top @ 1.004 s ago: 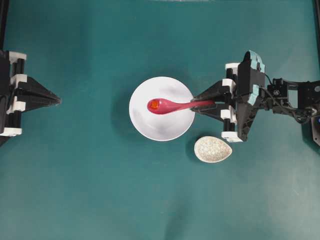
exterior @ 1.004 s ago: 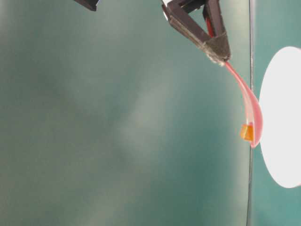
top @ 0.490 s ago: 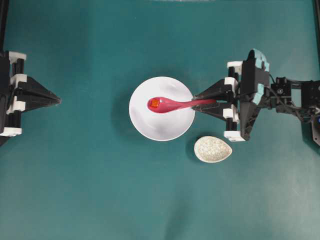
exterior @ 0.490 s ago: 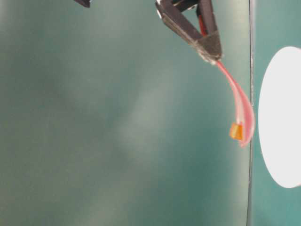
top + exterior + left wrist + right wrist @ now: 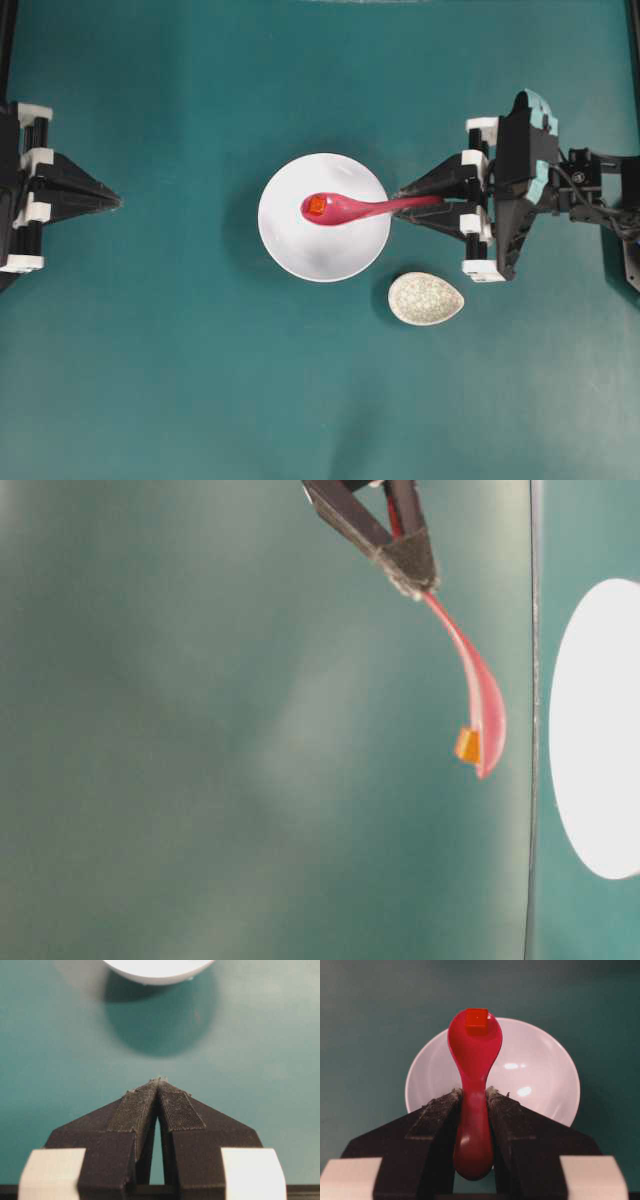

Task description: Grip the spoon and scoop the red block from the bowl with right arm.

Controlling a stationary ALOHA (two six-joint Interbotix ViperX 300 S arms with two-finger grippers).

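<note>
Block scooped, spoon raised above the bowl

The right gripper [image 5: 474,1105], at the right of the overhead frame, clamped the handle of the spoon [image 5: 350,208], whose scoop hung over the upper middle of the bowl [image 5: 330,255] with the red block [image 5: 314,206] sitting in it. In the table-level view the spoon [image 5: 478,700] stood apart from the bowl [image 5: 595,730], so the scoop looked done; only a steady carry seemed left. The left gripper [image 5: 159,1082], at the left edge, was pinched together on nothing.

Glossy spoon [image 5: 474,1075], smooth white bowl [image 5: 540,1075], matt teal tabletop [image 5: 180,350]
</note>
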